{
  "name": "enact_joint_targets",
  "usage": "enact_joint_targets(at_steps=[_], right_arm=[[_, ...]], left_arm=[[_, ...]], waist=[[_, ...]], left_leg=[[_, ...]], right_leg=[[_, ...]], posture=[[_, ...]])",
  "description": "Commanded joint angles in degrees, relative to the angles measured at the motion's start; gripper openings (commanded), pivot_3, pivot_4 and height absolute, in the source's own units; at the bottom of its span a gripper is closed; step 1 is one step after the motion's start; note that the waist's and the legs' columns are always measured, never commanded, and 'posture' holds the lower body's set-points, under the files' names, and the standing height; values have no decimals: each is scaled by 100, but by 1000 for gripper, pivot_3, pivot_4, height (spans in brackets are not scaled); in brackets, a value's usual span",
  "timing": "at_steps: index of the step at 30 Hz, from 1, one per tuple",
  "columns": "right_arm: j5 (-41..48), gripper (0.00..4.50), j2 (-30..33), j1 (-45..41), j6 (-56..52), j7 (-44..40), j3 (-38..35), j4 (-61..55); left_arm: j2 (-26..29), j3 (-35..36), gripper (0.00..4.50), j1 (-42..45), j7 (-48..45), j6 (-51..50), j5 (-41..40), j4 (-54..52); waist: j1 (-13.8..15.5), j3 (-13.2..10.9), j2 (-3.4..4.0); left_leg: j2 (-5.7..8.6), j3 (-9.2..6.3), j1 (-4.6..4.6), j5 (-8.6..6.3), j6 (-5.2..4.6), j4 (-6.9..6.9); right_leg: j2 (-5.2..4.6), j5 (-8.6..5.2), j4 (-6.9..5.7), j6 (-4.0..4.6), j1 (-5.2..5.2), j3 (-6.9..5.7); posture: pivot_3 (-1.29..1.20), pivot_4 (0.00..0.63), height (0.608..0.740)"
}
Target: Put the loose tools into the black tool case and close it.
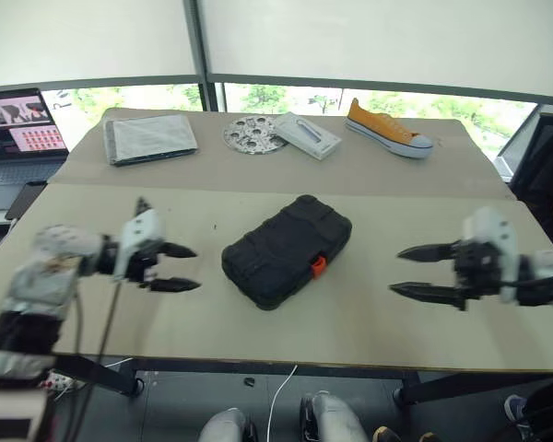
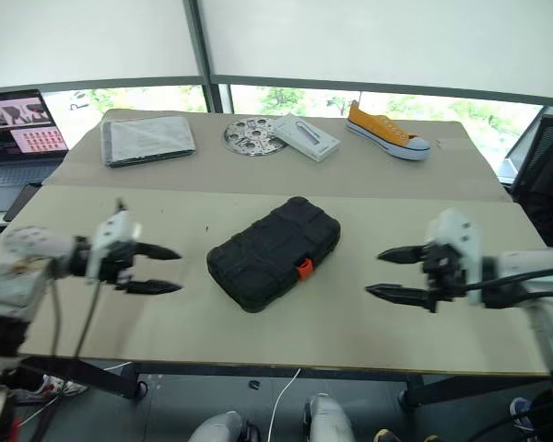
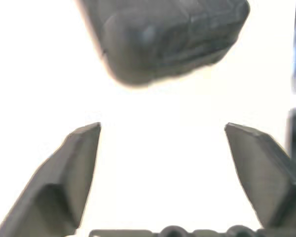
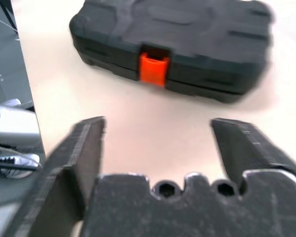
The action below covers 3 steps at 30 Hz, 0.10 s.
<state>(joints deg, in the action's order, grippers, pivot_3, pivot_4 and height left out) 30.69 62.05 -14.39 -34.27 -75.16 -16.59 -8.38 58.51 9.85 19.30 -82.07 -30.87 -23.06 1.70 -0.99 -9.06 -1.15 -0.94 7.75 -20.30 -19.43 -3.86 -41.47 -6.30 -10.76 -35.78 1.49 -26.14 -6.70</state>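
A laptop (image 1: pixel 18 138) with a lit screen sits far left of the case, off the table's (image 1: pixel 350 331) edge. On the table's far side, left of the case, lies a folded grey cloth (image 1: pixel 150 138). Nearer, the left gripper (image 1: pixel 170 267) hangs above the tabletop to the left of the case, its two black fingers spread wide with nothing between them, tips aimed toward the case. Beyond the case, at the back, rest a perforated metal disc (image 1: pixel 253 134) and, just beside it, a pale flat box (image 1: pixel 307 135).

The case (image 1: pixel 287 250) lies shut at the table's middle, turned at a diagonal, its orange latch (image 1: pixel 318 267) on the side facing the table's near edge. It stands apart from both grippers. In the right wrist view the latch sits closed across the seam between lid and base.

Behind and to the right of the case lies a yellow sneaker (image 1: pixel 388 129) with a white sole. To the right of the case the right gripper (image 1: pixel 424 272) hovers over the table, fingers parted wide and empty, tips pointing back at the case.
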Motion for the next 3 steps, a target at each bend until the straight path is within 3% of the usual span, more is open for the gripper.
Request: enact_joint_targets(at_steps=[1,3], right_arm=[[184,4480,232,-298,212,-465,-242,701],[249,4480,267,-418,158,-611,-215,895]], left_arm=[[224,1176,4199,-349,313,-775,-704,-622],[218,1478,4199,-534,489,-856,-793,-653]], waist=[[91,-13,10],[135,-16,16]], left_leg=[[4,-2,0,0,0,0],[12,-6,-3,-1,0,1]], right_leg=[[-7,0,1,0,1,0],[-16,-1,1,-1,0,-2]], posture=[[0,150,733],[0,150,733]])
